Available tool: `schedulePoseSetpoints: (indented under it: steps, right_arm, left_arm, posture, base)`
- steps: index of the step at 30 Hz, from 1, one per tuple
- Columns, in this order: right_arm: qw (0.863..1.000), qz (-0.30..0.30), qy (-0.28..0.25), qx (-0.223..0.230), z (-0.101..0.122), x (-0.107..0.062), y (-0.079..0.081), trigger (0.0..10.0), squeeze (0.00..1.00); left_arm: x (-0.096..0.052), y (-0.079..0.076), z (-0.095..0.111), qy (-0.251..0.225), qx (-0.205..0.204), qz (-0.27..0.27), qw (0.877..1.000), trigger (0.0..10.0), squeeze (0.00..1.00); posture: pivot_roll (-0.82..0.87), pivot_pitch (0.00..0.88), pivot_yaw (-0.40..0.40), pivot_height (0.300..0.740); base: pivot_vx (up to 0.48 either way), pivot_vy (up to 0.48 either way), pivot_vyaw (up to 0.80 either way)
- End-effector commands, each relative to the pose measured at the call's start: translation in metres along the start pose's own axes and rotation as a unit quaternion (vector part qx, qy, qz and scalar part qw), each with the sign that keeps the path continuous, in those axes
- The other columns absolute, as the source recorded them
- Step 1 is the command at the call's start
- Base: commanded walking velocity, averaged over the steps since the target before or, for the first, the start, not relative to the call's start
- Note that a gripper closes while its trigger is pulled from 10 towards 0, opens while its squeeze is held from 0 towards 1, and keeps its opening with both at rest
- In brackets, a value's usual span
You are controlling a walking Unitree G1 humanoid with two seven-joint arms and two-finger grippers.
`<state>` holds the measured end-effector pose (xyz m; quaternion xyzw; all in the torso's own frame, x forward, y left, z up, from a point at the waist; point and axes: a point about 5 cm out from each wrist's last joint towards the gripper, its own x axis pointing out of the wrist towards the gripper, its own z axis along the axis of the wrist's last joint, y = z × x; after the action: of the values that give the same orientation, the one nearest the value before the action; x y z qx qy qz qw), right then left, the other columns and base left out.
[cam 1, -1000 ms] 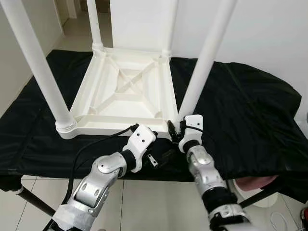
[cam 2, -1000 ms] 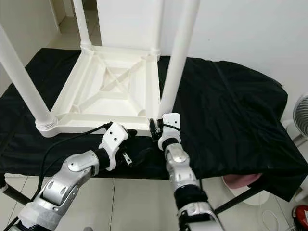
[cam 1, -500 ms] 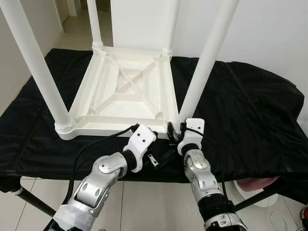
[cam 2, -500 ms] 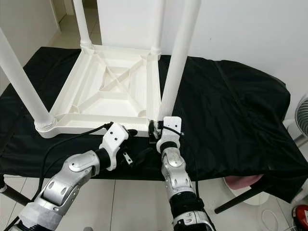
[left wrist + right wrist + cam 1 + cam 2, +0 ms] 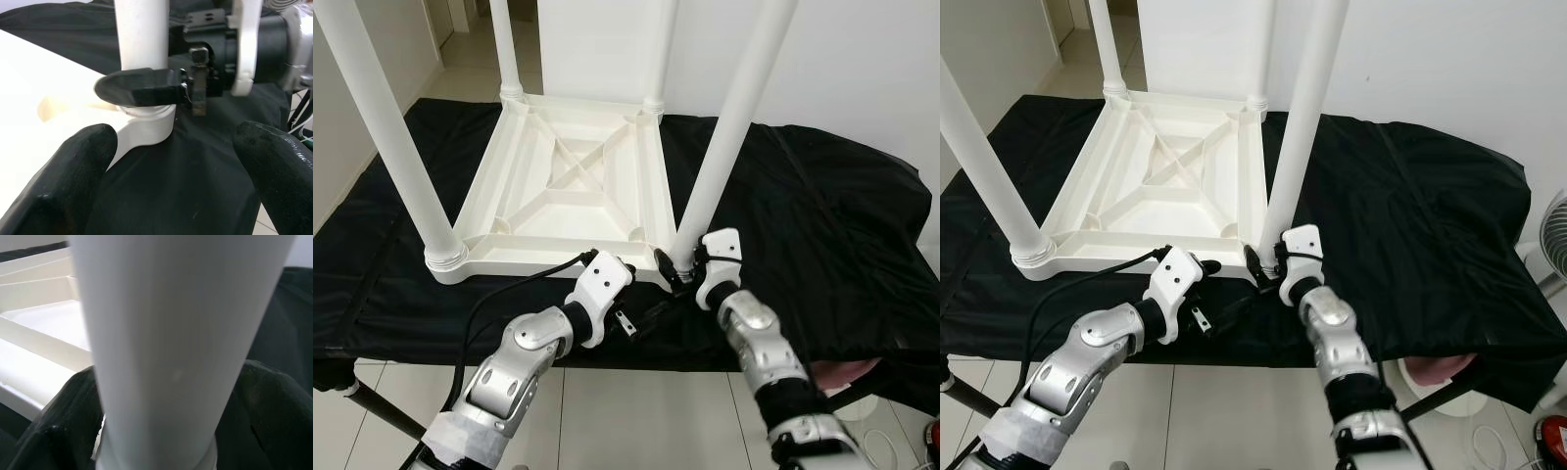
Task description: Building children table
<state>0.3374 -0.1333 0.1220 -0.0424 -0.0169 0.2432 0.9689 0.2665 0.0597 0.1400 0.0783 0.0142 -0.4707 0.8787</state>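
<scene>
A white children's table (image 5: 570, 191) lies upside down on a black cloth (image 5: 822, 225), legs pointing up. The right gripper (image 5: 677, 276) clasps the base of the near right leg (image 5: 729, 127) between its fingers. The left gripper (image 5: 641, 318) hovers just beside it, fingers spread and empty.

A wrinkled black cloth (image 5: 822, 215) is draping beneath the fingers; pale glossy floor tiles (image 5: 607, 411) are gleaming below; a plain white wall (image 5: 862, 69) is rising beyond.

White children's table (image 5: 570, 191) lies upside down, four legs upright.
</scene>
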Motion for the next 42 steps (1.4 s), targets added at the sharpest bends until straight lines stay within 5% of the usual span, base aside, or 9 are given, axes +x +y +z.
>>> schedulePoseSetpoints:
  steps: [1,13,14,15,16,17,29,30,42]
  right_arm:
    - [0.999,0.032,0.003,-0.013,0.001,0.006,-0.003,10.0,0.0]
    - [0.991,0.128,0.028,-0.03,0.002,0.023,0.004,10.0,0.0]
    - [0.99,0.137,0.035,-0.028,0.0,0.024,0.006,3.7,0.0]
    - [0.989,0.143,0.036,-0.029,-0.001,0.025,0.006,1.1,0.0]
    - [0.989,0.143,0.036,-0.029,-0.001,0.025,0.006,1.1,0.0]
    - [0.988,0.149,0.037,-0.023,-0.001,0.026,0.006,0.0,0.0]
    - [0.989,0.141,0.041,-0.01,-0.008,0.021,-0.005,0.0,0.0]
    - [0.991,0.131,0.038,-0.006,-0.008,0.021,-0.005,10.0,0.0]
    - [0.999,0.037,0.01,-0.015,-0.002,0.023,0.004,10.0,0.0]
  left_arm:
    - [0.003,-0.001,0.001,-0.003,0.001,-0.016,1.0,10.0,0.0]
    - [0.001,0.001,0.003,-0.005,0.003,-0.014,1.0,10.0,0.0]
    - [0.001,0.001,0.003,-0.004,0.002,-0.014,1.0,10.0,0.0]
    - [0.0,0.001,0.003,-0.003,0.002,-0.013,1.0,10.0,0.0]
    - [0.0,0.001,0.003,-0.003,0.002,-0.013,1.0,10.0,0.0]
    - [0.0,0.001,0.003,-0.003,0.003,-0.013,1.0,10.0,0.0]
    - [-0.006,0.002,0.002,0.002,0.003,-0.01,1.0,10.0,0.0]
    - [-0.006,0.002,0.001,0.002,0.002,-0.01,1.0,10.0,0.0]
    - [-0.007,-0.002,0.001,0.003,-0.004,-0.012,1.0,10.0,0.0]
  posture:
    - [-0.04,0.0,-0.057,0.74]
    - [-0.03,0.0,-0.056,0.74]
    - [-0.02,0.0,-0.056,0.74]
    - [-0.02,0.0,-0.056,0.74]
    - [-0.02,0.0,-0.056,0.74]
    - [-0.02,0.0,-0.056,0.74]
    - [0.0,0.0,-0.057,0.74]
    - [0.0,0.0,-0.058,0.74]
    - [-0.01,0.0,-0.064,0.74]
  base:
    - [0.0,0.0,0.0]
    - [0.0,0.0,0.0]
    - [0.0,0.0,0.0]
    - [0.0,0.0,0.0]
    - [0.0,0.0,0.0]
    - [0.0,0.0,0.0]
    - [0.0,0.0,0.0]
    - [0.0,0.0,0.0]
    - [0.0,0.0,0.0]
